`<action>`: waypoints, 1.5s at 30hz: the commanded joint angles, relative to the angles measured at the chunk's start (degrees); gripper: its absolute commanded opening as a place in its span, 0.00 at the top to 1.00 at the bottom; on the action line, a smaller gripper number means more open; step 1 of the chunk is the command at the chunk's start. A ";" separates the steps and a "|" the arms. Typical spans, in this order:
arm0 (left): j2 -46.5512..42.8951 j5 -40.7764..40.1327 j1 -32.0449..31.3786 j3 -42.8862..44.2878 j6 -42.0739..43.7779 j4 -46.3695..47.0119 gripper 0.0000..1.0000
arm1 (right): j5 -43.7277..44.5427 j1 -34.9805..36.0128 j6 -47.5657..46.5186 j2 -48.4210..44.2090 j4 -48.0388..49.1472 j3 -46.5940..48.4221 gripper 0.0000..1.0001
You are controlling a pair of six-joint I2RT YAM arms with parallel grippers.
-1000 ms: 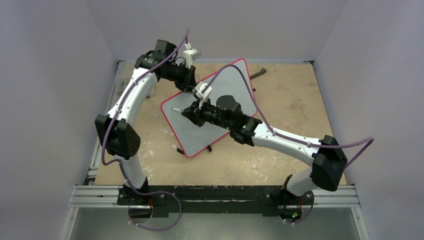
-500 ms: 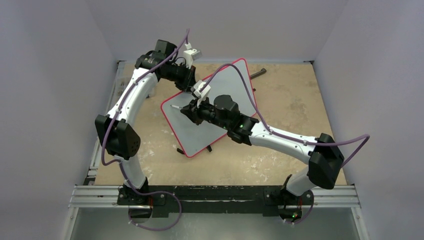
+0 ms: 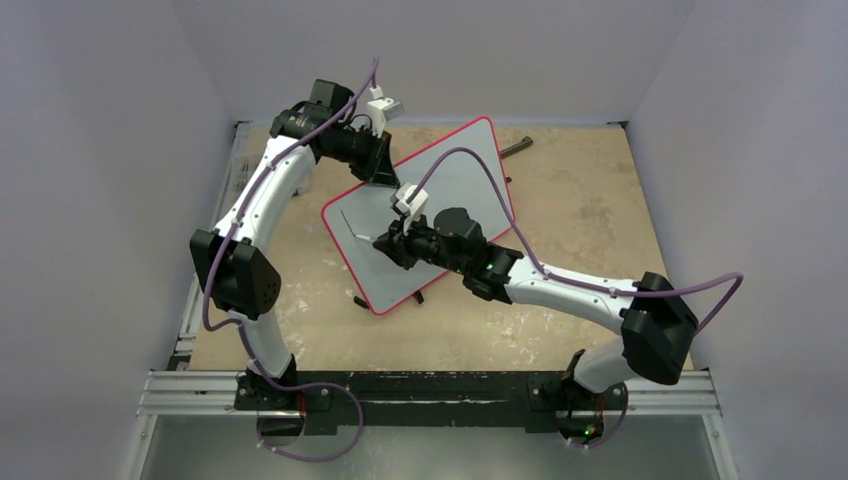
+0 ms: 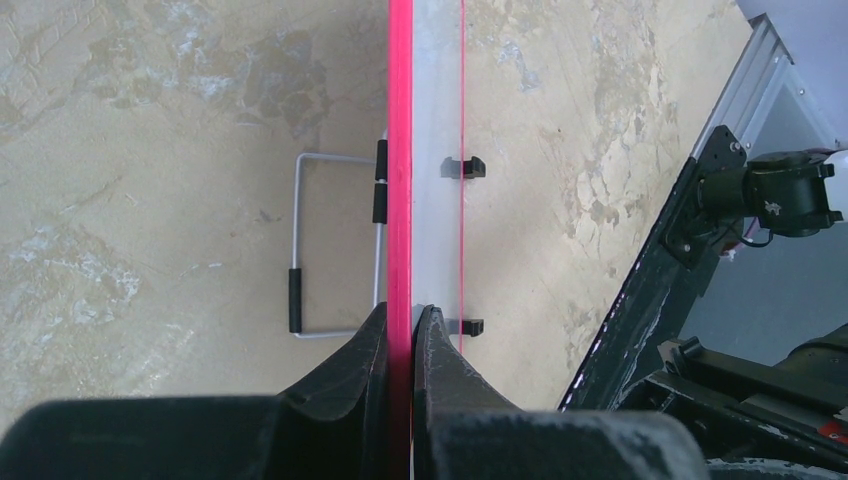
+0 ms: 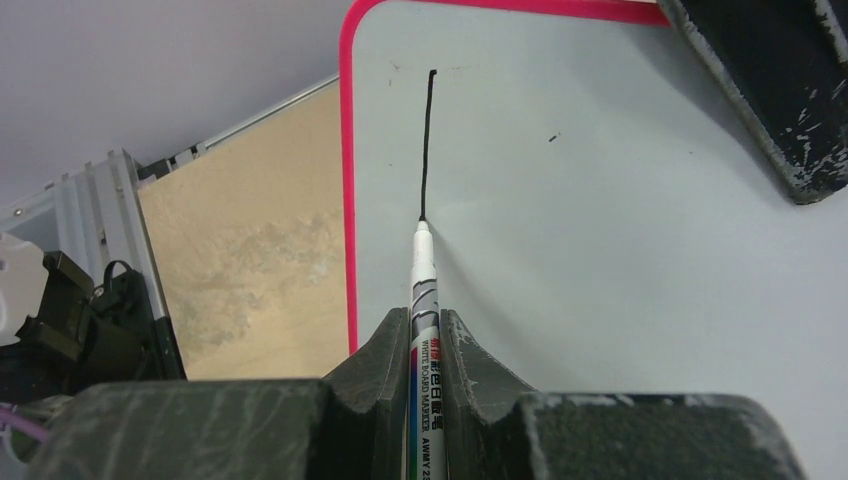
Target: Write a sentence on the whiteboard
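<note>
The red-rimmed whiteboard is seen near the middle of the table, turned at a slant. Its far left edge is pinched by the left gripper. In the left wrist view the jaws are closed narrowly on the rim, one finger on each side. A wire loop and two black clips are seen along the board beyond the fingers.

A marker is held by the right gripper, clamped tight between its fingers with the tip pointing forward. The tip is set on the board's face near the left corner. One thin black stroke runs from the tip towards that corner, just inside the rim. Nothing more of the sentence is written on the part of the board that is in view; the rest of that face is blank apart from a small dark speck. A dark object lies on the table just past the board's far corner; what it is cannot be told.
</note>
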 commanded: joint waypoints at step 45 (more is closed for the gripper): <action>-0.03 -14.76 -3.12 -3.38 9.50 -3.09 1.00 | 11.22 -0.11 0.88 1.22 -3.42 8.56 1.00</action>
